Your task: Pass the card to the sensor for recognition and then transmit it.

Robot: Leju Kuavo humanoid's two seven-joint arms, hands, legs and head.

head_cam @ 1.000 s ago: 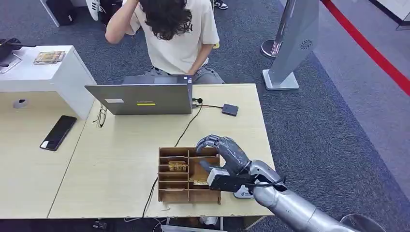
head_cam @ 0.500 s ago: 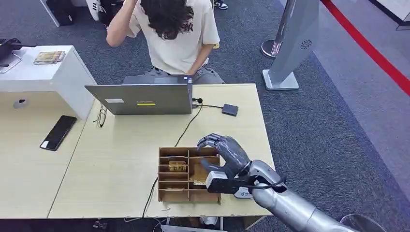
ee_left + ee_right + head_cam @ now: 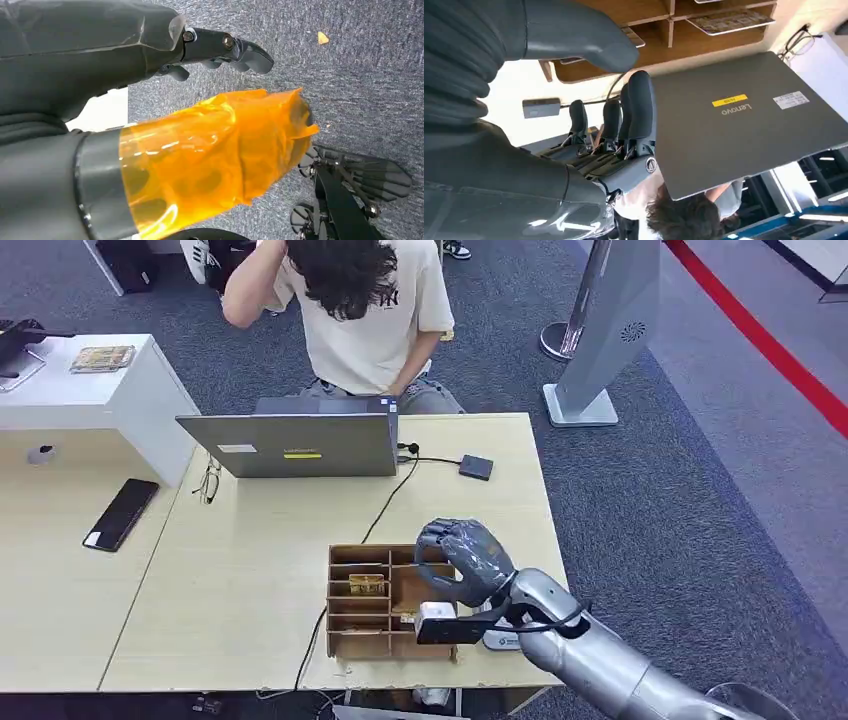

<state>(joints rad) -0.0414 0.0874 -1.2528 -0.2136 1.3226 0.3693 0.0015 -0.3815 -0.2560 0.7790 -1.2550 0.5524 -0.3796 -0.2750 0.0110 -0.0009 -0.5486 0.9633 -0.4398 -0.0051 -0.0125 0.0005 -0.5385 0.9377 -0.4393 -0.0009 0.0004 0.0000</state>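
A wooden divided box (image 3: 346, 644) stands near the table's front edge. One card (image 3: 366, 584) lies in a left slot, and another card (image 3: 409, 618) lies in a right slot beside my wrist. My right hand (image 3: 466, 558) hovers over the box's right side with fingers curled round toward the thumb, holding nothing. In the right wrist view the thumb (image 3: 574, 37) and index fingertips almost touch above the box (image 3: 684, 42) and a card (image 3: 729, 21). The small dark sensor (image 3: 475, 467) sits beyond, cabled to the laptop (image 3: 300, 445). My left hand (image 3: 220, 47) hangs over carpet, holding nothing.
A person sits behind the laptop at the table's far side. A black phone (image 3: 120, 513) and glasses (image 3: 208, 483) lie to the left, by a white cabinet (image 3: 110, 390). A grey stand (image 3: 600, 330) rises on the carpet at the right.
My right hand has tipped forward and down over the box's right compartments, its fingers curling in more. The wrist has shifted slightly left. The person has leaned a little.
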